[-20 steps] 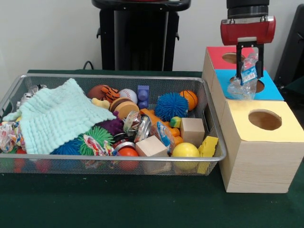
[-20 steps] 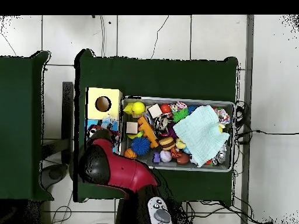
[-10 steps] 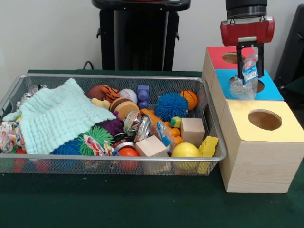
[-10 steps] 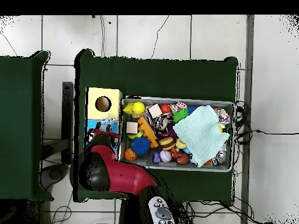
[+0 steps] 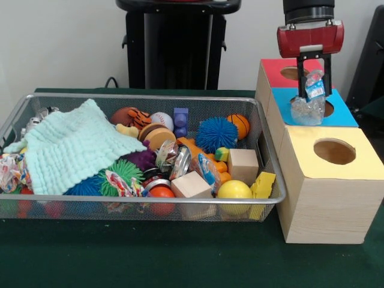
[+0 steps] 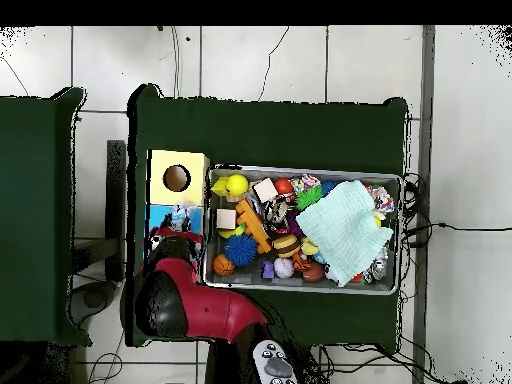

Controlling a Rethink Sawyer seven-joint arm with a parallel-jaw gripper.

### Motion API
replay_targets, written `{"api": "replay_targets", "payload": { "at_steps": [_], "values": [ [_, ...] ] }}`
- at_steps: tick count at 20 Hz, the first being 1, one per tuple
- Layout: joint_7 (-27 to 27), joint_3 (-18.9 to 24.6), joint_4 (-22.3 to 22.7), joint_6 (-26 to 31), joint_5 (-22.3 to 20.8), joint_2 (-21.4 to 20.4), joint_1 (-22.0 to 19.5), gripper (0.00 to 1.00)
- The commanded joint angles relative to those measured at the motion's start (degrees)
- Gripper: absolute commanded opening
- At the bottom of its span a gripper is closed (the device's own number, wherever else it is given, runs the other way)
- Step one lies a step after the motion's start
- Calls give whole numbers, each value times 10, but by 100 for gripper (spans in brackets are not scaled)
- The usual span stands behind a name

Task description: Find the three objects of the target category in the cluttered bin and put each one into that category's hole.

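Gripper (image 5: 314, 72) at upper right of the front view pinches a clear crinkled packet (image 5: 309, 102), hanging over the blue box's hole (image 5: 326, 108), partly hiding it. Overhead, the red arm (image 6: 190, 305) covers the red box (image 5: 282, 72); the packet barely shows

My arm (image 5: 309, 12) runs off the top edge in the front view. From overhead my red arm covers the red box (image 5: 282, 73) and part of the blue box (image 6: 172, 217). The plastic packet (image 5: 310, 102) between my fingers (image 5: 302, 75) masks most of the blue box's hole. The green cloth (image 5: 75, 147) buries whatever lies beneath it in the bin (image 5: 144, 207).
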Motion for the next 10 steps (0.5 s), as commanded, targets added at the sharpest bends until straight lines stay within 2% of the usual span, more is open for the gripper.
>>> {"api": "replay_targets", "payload": {
  "at_steps": [1, 10],
  "values": [
    [153, 2, 78, 35, -6, 80, -3, 0],
    [142, -10, 96, 80, 12, 44, 11, 0]
  ]
}}
